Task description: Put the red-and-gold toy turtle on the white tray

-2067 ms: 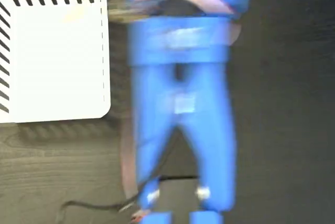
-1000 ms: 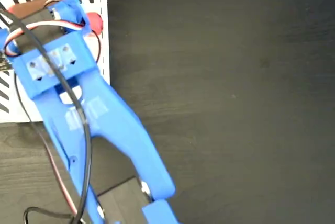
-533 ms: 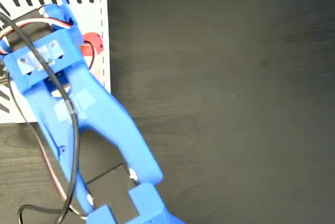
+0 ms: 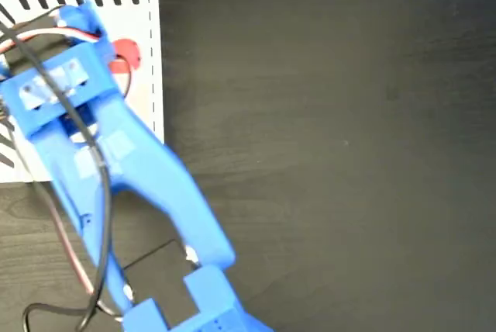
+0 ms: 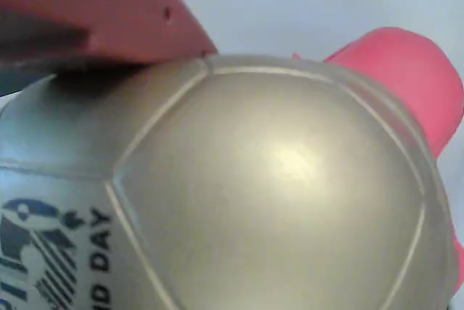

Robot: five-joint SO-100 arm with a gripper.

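Observation:
The white tray (image 4: 144, 14) lies at the top left of the fixed view, with black stripes along its top edge and a dashed line down its right side. My blue arm (image 4: 116, 153) reaches over it and hides the gripper's fingertips. A coral-red part of the red-and-gold toy turtle (image 4: 125, 54) peeks out beside the wrist, above the tray. In the wrist view the turtle's gold shell (image 5: 275, 179) fills the frame, its red head (image 5: 406, 71) at the right. One red finger (image 5: 94, 6) presses on the shell at the top left; the other is hidden.
Dark wood-grain table (image 4: 333, 146) stretches to the right of the tray and arm. Black and red cables (image 4: 97, 192) run along the arm. The arm's base is out of view.
The arm has swung left, further over the tray. The turtle's red part moved left with it and more of it is now covered by the wrist.

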